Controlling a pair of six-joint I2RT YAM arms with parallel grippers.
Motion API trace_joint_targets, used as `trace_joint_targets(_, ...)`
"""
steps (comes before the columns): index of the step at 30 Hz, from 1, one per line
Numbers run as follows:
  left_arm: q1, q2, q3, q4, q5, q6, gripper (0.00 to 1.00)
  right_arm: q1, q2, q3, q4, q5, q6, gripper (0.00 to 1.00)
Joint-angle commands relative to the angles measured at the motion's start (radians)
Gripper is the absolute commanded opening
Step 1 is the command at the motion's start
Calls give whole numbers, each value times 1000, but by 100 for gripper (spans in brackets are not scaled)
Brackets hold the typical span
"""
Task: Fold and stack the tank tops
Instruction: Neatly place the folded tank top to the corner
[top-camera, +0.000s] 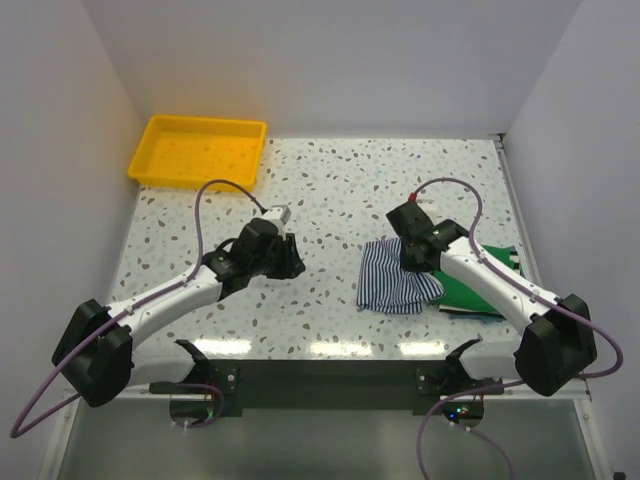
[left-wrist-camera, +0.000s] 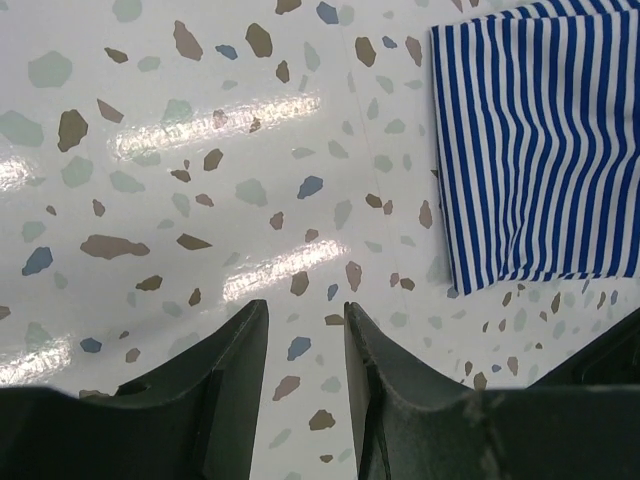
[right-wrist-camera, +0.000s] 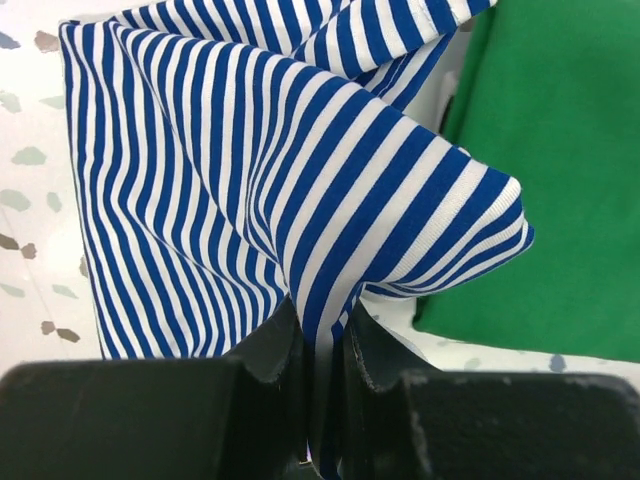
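Note:
The blue-and-white striped tank top (top-camera: 392, 280) lies folded right of centre; its edge shows in the left wrist view (left-wrist-camera: 540, 150). My right gripper (top-camera: 415, 262) is shut on a fold of it (right-wrist-camera: 330, 230) and lifts that fold. The green tank top (top-camera: 470, 290) lies folded under my right arm, to the right of the striped one, and fills the right side of the right wrist view (right-wrist-camera: 560, 170). A dark edge (top-camera: 510, 262) shows beneath the green top. My left gripper (top-camera: 290, 262) is open and empty over bare table, left of the striped top (left-wrist-camera: 305, 325).
A yellow plastic tray (top-camera: 197, 150) stands at the back left corner. The speckled table (top-camera: 330, 190) has walls on the left, back and right. Cables loop above both arms.

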Motion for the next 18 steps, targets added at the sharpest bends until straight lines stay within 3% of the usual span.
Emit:
trace_joint_targets(1, 13, -20, 40, -21, 39, 60, 41, -32, -18, 67, -82, 77, -58, 0)
trace_joint_targets(18, 39, -51, 20, -44, 183, 130, 40, -237, -112, 190, -174, 55, -226, 0)
